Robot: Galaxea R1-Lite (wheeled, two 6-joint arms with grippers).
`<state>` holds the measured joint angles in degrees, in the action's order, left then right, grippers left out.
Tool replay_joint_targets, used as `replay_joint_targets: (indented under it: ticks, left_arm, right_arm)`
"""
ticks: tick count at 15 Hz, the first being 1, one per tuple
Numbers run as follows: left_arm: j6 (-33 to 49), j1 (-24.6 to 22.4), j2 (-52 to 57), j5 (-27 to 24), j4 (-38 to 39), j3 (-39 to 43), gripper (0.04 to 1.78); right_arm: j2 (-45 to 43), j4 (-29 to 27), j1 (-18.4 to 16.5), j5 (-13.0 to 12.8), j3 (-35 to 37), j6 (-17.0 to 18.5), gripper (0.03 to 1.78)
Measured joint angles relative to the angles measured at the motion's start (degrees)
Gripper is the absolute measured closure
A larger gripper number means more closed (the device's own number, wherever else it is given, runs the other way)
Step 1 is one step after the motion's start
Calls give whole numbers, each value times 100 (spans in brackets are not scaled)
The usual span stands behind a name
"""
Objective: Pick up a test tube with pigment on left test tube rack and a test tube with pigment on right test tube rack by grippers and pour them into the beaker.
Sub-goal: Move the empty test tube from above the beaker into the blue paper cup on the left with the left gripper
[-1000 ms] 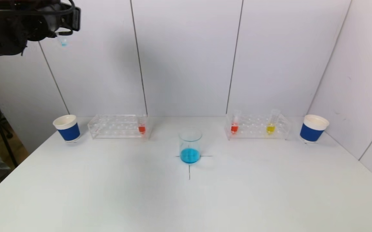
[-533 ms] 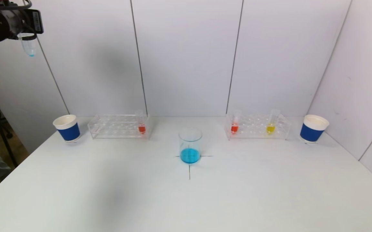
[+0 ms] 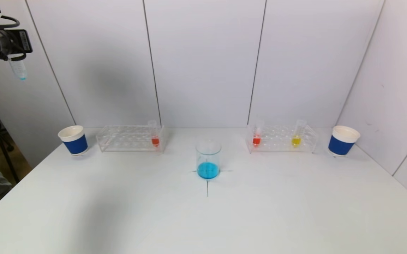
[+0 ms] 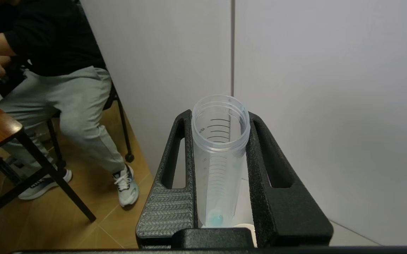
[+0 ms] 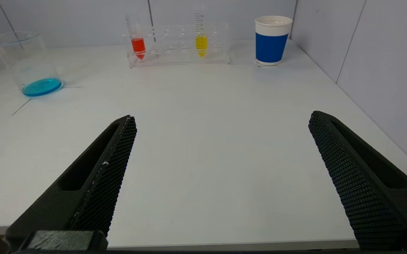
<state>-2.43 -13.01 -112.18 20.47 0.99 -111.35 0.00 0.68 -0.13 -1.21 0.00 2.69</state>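
Left gripper (image 3: 11,58) is high at the far left, off past the desk (image 3: 203,218) edge, clamped on an almost empty test tube (image 3: 18,68) hanging upright with only a blue trace in its tip. Left wrist view adds what the head view lacks: tube mouth open, both fingers (image 4: 168,197) pressed on its sides, a blue drop at the bottom, a seated person (image 4: 58,88) beyond. On the desk, left blue cup (image 3: 72,140), then the left rack (image 3: 129,138) with one red tube (image 3: 154,135) at its right end. Beaker (image 3: 208,159) sits centre on a cross mark, blue liquid in the bottom. Right rack (image 3: 281,138) holds a second red tube (image 3: 257,135) at its left end and a yellow tube (image 3: 298,134) further right, then the right blue cup (image 3: 342,140). Right gripper (image 5: 221,141) is not in the head view; right wrist view shows it low at the near desk edge, jaws spread wide, holding nothing, well apart from the right rack.
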Motion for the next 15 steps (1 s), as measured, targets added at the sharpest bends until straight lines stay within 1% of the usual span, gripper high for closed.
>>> replay_joint_targets:
  ticks: [5, 8, 12, 15]
  left_arm:
    - [146, -18, -179, -112, 182, 363, 138]
    - [139, -13, -319, -193, 777, 813, 138]
    - [100, -11, -489, -460, 1849, 1554, 138]
    - [105, -16, -656, -462, 2103, 1786, 138]
  right_arm:
    - [0, 0, 2, -2, 0, 2, 4]
    - [0, 0, 0, -2, 0, 0, 4]
    - [0, 2, 0, 0, 0, 2, 4]
    - [0, 2, 0, 0, 0, 2, 4]
